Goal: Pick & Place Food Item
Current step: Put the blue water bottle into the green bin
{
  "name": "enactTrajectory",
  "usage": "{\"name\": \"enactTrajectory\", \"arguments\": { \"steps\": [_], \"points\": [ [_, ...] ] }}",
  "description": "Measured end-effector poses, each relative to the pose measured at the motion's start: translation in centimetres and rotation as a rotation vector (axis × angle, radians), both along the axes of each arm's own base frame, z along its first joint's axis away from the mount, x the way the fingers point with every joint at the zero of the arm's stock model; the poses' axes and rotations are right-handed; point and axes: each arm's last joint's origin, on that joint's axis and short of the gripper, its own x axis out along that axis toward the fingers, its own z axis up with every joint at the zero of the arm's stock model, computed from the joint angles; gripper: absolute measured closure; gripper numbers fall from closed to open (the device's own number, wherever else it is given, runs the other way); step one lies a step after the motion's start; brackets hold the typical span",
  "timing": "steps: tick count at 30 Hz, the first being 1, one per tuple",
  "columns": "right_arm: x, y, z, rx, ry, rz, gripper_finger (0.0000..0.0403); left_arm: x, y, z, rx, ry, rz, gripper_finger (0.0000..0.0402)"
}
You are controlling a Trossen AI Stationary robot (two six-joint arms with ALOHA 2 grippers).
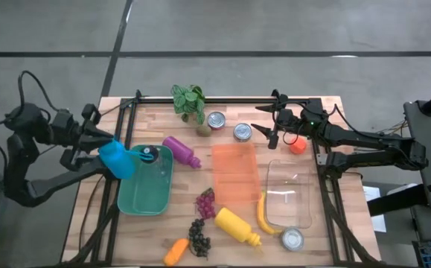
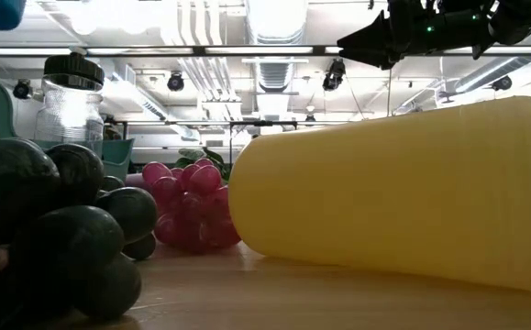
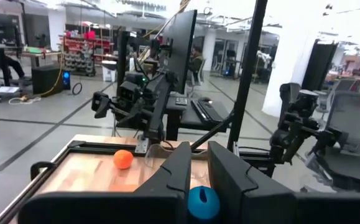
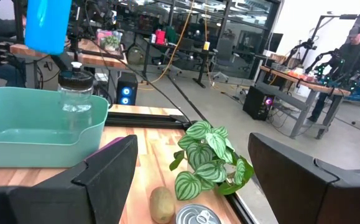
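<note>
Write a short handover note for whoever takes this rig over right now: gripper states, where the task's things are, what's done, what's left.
Left gripper: shut on the blue bottle, held above the left edge of the teal bin.
Right gripper: open and empty, raised over the table's back right, near the two cans and the orange ball.
A jar stands in the bin; the clear container looks empty.
Done: bottle lifted.
Left: set it down; banana, grapes and carrot lie loose on the table.

Plant at the worktop's far edge, two cans just beside it. Tub near the left edge, a jar standing in it. Tray near the right edge, banana touching its left side. Carrot at the near edge.
</note>
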Motion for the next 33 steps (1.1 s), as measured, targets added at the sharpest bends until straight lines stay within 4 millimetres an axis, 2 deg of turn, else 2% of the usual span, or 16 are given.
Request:
{"name": "enactTrajectory", "arguments": {
  "steps": [9, 18, 22, 33],
  "points": [
    [0.0, 0.0, 0.0, 0.0, 0.0, 0.0, 0.0097, 0.7, 0.6, -2.8, -0.024, -0.044, 0.001, 0.0361],
    [0.0, 0.0, 0.0, 0.0, 0.0, 0.0, 0.0097, 1.4, 0.9, -3.6, -0.033, -0.037, -0.063, 0.0361],
    [0.0, 0.0, 0.0, 0.0, 0.0, 0.0, 0.0097, 1.8, 1.0, -3.8, -0.029, -0.051, -0.145, 0.0361],
    [0.0, 0.0, 0.0, 0.0, 0.0, 0.0, 0.0097, 3.0, 1.8, -5.6, -0.099, -0.015, -0.236, 0.0361]
  ]
}}
